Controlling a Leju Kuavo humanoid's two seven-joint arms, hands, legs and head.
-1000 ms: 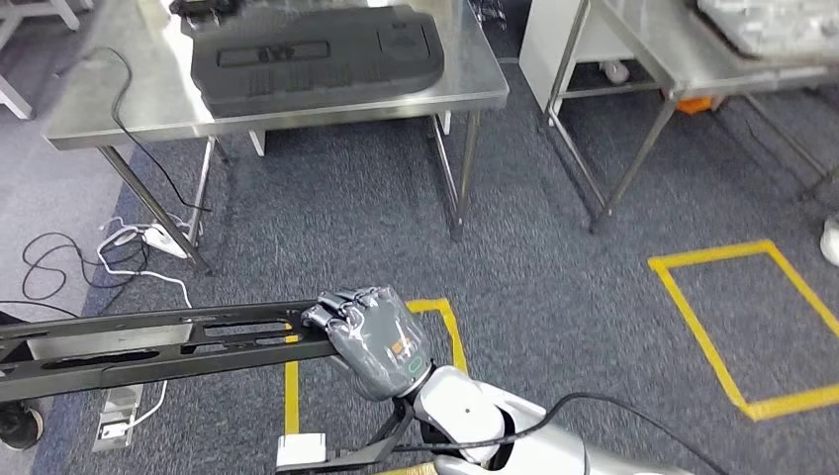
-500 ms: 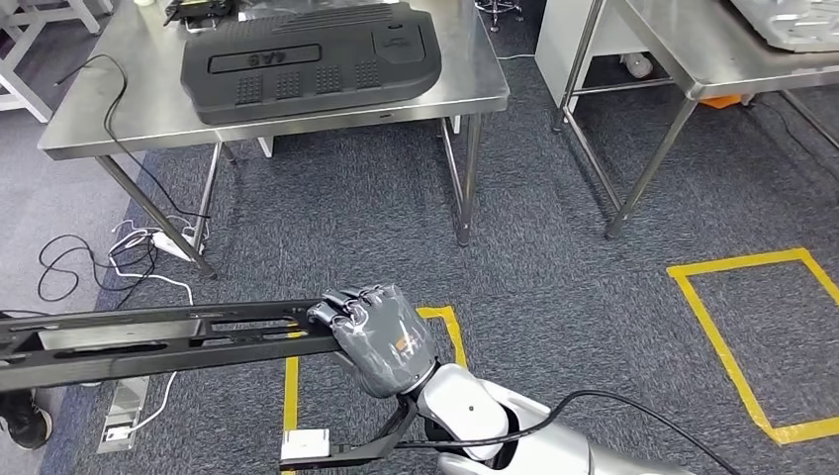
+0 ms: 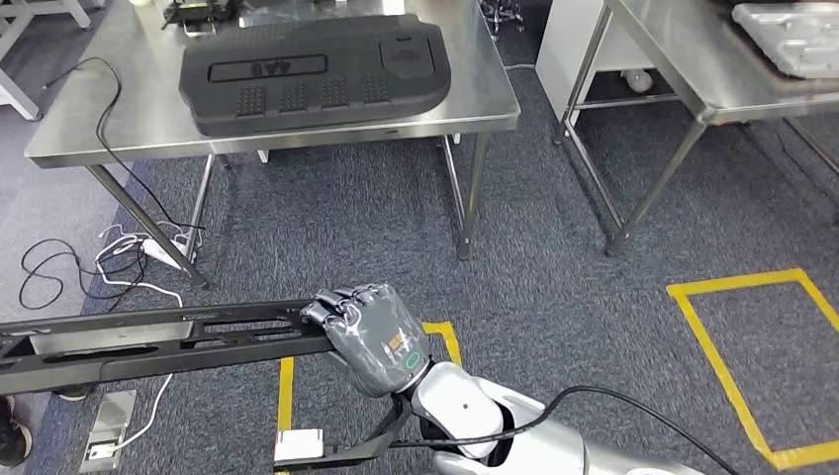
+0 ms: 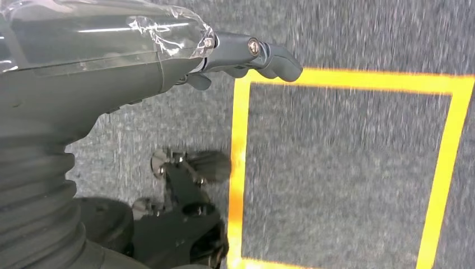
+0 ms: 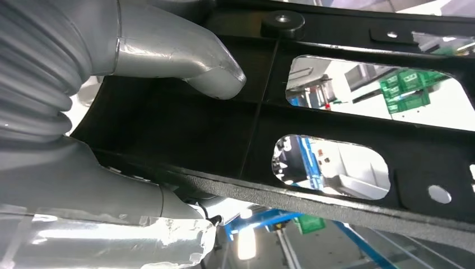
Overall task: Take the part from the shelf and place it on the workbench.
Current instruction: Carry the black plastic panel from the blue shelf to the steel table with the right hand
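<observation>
From the head view, we hold the part (image 3: pixel 168 341), a long black slotted frame, in our right hand (image 3: pixel 371 336), its fingers (image 3: pixel 331 309) wrapped over the near end. The frame stretches off to our left above the carpet, well short of the steel bench (image 3: pixel 119 124) ahead, where a black moulded panel (image 3: pixel 312 74) already lies. We judge the risk to be the long overhang: gripped at one end, the frame could sag, twist in the grasp, or strike a bench leg (image 3: pixel 473 193) on approach. Its far end is cut off at the picture's edge. From the left wrist view, our left hand (image 4: pixel 112 61) hangs over the floor's yellow tape square (image 4: pixel 341 168), fingers (image 4: pixel 269 56) open, holding nothing. From the right wrist view, the thumb (image 5: pixel 190 61) presses on the frame's black web (image 5: pixel 252 123); the other fingers are hidden behind it.
</observation>
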